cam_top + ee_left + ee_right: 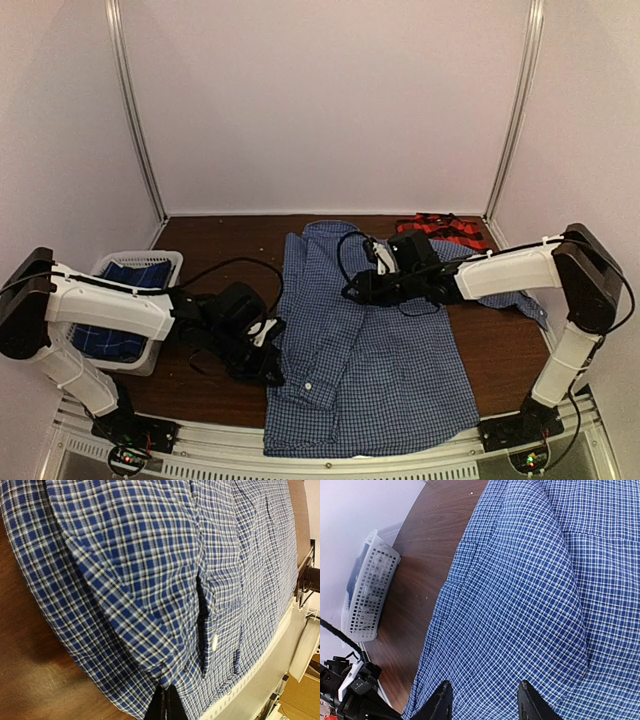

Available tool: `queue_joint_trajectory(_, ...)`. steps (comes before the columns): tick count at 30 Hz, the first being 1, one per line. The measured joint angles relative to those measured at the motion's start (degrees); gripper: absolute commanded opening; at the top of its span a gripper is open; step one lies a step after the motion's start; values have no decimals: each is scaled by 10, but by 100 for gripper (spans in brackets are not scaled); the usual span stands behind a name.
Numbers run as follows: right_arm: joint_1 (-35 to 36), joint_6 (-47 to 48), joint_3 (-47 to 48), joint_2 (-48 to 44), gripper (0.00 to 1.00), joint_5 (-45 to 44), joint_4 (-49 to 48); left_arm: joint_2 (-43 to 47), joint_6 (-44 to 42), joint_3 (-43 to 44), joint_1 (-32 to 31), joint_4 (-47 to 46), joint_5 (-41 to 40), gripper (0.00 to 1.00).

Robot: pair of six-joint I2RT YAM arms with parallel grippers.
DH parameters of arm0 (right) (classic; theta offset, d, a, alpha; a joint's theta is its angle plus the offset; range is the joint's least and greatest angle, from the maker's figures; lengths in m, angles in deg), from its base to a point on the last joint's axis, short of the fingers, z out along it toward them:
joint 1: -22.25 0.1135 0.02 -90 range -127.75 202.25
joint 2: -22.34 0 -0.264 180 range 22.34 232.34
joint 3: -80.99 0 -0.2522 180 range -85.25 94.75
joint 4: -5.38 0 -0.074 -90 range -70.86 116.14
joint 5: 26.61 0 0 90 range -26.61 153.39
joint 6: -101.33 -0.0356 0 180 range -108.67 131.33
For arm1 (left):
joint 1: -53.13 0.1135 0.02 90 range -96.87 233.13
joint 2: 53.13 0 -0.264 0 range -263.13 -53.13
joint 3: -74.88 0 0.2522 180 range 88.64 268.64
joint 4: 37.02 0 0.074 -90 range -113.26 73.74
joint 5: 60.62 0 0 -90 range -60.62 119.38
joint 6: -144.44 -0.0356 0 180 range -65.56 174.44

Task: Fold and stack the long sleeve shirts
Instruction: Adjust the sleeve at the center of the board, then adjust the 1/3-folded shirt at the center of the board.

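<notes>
1. Brown table (215, 240), white walls; bare wood at left and right of frame.
2. Gingham shirt (370, 370) lies centre, overhanging the lower edge.
3. Left gripper (166, 706) clenched, apparently pinching its left edge.
4. Right gripper (485, 702) released, above its upper middle.

**Checks in blue, red and black**

Showing fine blue-and-white gingham on the spread shirt (370, 360), with white buttons (215, 642). Showing red-and-black plaid on the far shirt (445, 230) and darker blue plaid, thinly lined in white, on the basket shirt (125, 290). Showing white lattice on the basket (150, 258) and dark brown woodgrain on the table (215, 245).
</notes>
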Motion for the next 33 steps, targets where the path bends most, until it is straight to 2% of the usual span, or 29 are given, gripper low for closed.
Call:
queue_joint_trajectory(3,0,-4,10,22,45,5,-12,0,0,0,0,0,0,0)
queue_joint_trajectory(7,0,-7,17,56,44,6,-30,0,-1,0,0,0,0,26)
queue_joint_trajectory(11,0,-9,17,89,43,6,-37,0,-5,3,0,18,-17,38)
queue_joint_trajectory(16,-2,-9,17,112,42,7,-36,2,-27,54,5,65,-58,40)
queue_joint_trajectory(22,-2,-7,29,104,42,3,-25,-10,-69,147,48,57,-92,41)
queue_joint_trajectory(33,-29,9,23,-72,43,-37,38,-178,-122,230,154,-54,-70,41)
